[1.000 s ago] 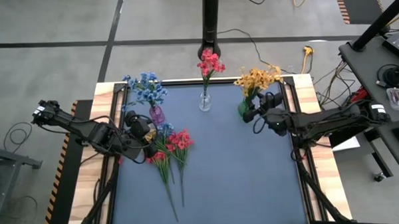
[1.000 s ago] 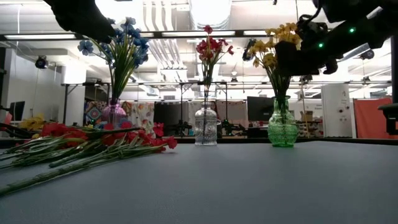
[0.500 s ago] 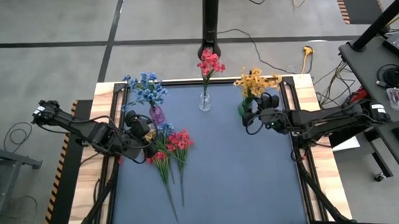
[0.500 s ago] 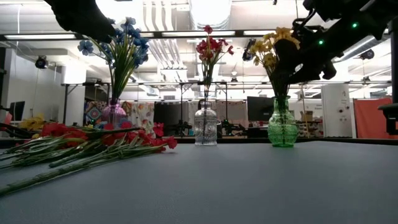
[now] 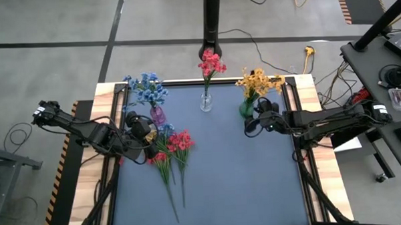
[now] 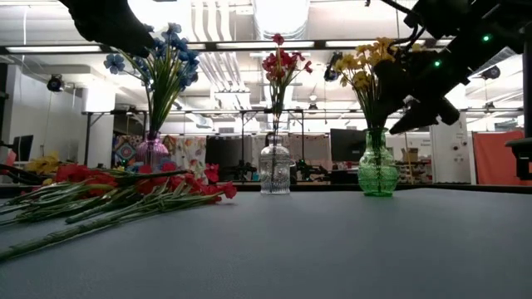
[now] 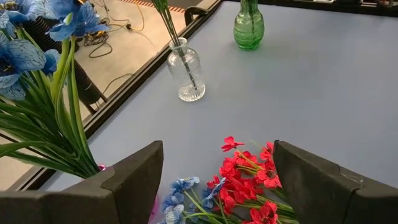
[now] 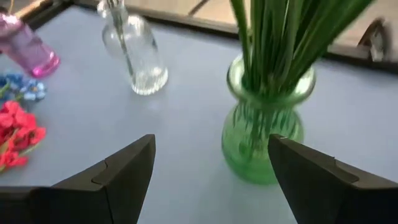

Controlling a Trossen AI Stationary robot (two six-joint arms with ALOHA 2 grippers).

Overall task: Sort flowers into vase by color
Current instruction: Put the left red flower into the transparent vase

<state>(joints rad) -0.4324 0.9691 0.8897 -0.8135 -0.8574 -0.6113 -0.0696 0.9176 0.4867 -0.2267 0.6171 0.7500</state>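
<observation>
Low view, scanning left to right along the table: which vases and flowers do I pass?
Loose red flowers lying on the table → pink glass vase holding blue flowers → clear glass vase holding red flowers → green glass vase holding yellow-orange flowers.

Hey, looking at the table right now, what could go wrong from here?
1. The right pincer is open right beside the green vase, which is full of tall yellow flowers; a careless move could tip it.
2. The left pincer hovers open over the loose pile of red and blue flowers beside the pink vase. The stems overlap, so it might grab mixed colours or bump that vase.
</observation>
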